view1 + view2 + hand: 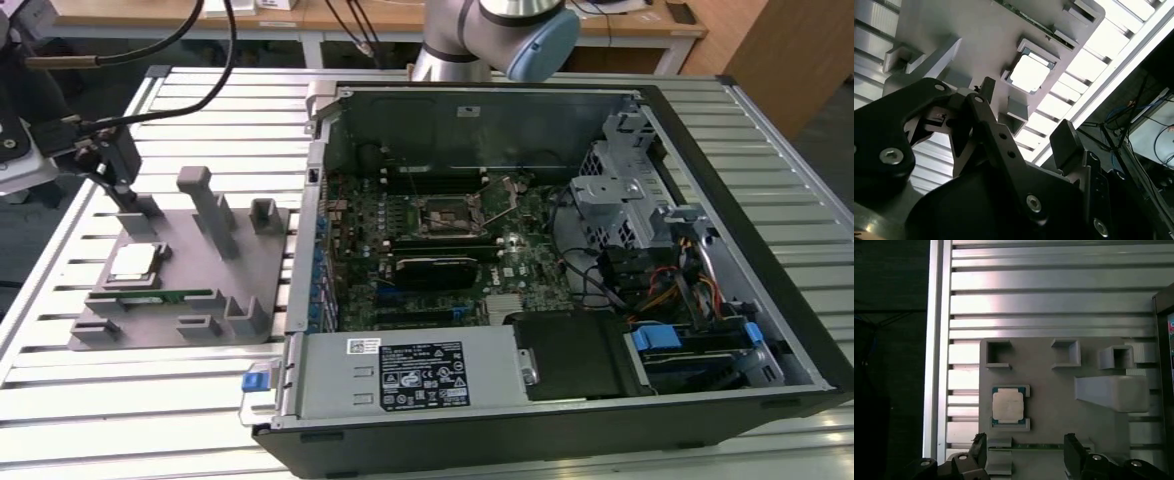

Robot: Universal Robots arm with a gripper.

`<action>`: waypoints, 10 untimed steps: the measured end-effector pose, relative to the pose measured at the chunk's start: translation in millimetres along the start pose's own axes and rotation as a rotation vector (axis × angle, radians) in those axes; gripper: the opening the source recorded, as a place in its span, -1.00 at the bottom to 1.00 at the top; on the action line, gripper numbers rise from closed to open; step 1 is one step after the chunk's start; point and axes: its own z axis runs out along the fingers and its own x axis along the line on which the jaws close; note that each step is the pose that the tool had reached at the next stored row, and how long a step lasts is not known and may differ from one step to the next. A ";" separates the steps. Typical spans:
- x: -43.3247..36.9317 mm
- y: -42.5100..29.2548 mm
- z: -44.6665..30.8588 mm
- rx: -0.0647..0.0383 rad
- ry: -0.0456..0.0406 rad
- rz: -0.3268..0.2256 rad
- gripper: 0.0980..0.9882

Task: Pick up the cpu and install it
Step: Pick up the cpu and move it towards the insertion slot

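pick step, approach; claw [1025, 446] near cpu [1008, 406]
claw wide open, holding nothing; cpu sits untouched in its pocket on grey fixture plate [1054, 375]; pick likely calls for centring claw over it

Black gripper [1025, 446] hovering at the exterior view's left, pointing down, fingers [1064, 140] spread wide, arm [497, 35] rising at far side.

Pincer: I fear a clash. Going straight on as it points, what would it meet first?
The pincer would probably meet the grey fixture plate, near the green memory stick beside the cpu; depth unclear.
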 end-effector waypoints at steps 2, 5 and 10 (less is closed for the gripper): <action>-0.1 -0.3 2.6 0.000 0.0001 0.000 0.39; -0.2 -0.7 6.3 0.000 0.0000 0.000 0.39; -0.4 -1.2 11.8 0.000 0.0001 0.000 0.39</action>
